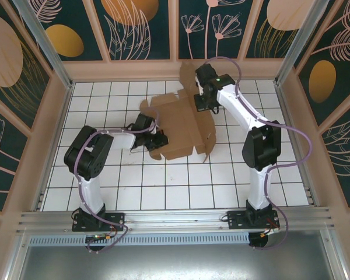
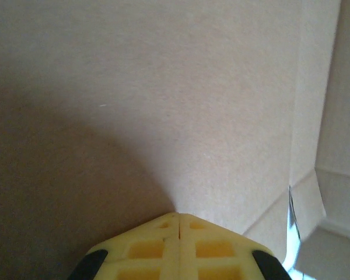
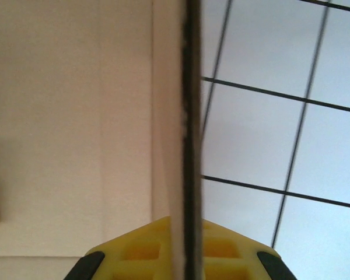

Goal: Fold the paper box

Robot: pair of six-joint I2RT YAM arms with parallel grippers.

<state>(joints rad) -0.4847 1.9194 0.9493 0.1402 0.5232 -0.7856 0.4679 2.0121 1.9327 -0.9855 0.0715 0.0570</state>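
Observation:
The paper box point(image 1: 184, 125), flat brown cardboard with flaps, lies on the white tiles in the middle of the top view. One flap point(image 1: 188, 79) is raised along the right side. My right gripper point(image 1: 202, 104) is shut on that flap; in the right wrist view the flap's thin dark edge point(image 3: 192, 116) runs straight down between the yellow fingers point(image 3: 134, 248) of the right gripper point(image 3: 189, 224). My left gripper point(image 1: 158, 140) is at the box's left edge. In the left wrist view its tips point(image 2: 178, 217) are shut together with nothing between them, right up against a cardboard panel point(image 2: 192, 105).
White tiled floor point(image 1: 163, 186) stretches toward the arm bases and shows past the flap point(image 3: 268, 140). A low pink back wall point(image 1: 134, 70) stands just behind the raised flap. Side walls and metal rails point(image 1: 175, 219) enclose the cell.

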